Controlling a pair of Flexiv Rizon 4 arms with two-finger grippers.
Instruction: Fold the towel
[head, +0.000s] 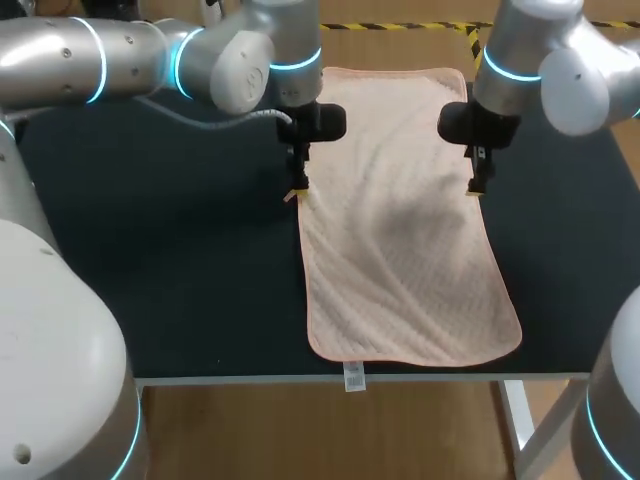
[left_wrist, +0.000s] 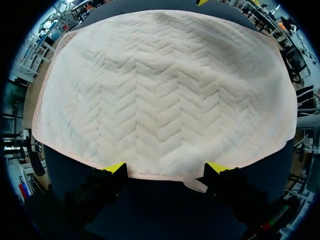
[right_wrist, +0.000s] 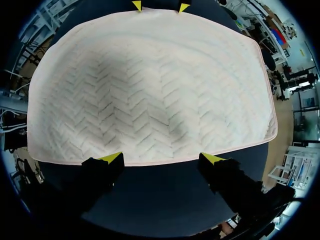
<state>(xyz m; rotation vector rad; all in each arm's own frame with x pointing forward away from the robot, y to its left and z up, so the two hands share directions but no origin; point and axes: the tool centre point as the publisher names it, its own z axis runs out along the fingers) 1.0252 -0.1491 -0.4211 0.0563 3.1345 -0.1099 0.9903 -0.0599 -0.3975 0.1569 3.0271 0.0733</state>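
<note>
Hovering at the two long edges of the towel (head: 400, 230), I am holding my left pincer (head: 298, 192) and my right pincer (head: 478, 186) open. Each has its yellow tips spread along the hem and is gripping nothing. The towel is lying flat and lengthwise on the dark table (head: 180, 260). Its near end is reaching the front edge, where a small label (head: 353, 377) is hanging over.

The main risk, as I am judging it, is a shallow bite. In both wrist views the tips are sitting right at the border, so closing here may catch only the thin hem, which could slip free on lifting. Closing too high would gather no cloth at all. If one side is grabbing deeper or sooner than the other, the fold is going to come out skewed, with the corners not meeting. Soft creases are also running across the middle, and they may get trapped inside the fold. A careless drag toward the front could pull the near end off the table.
</note>
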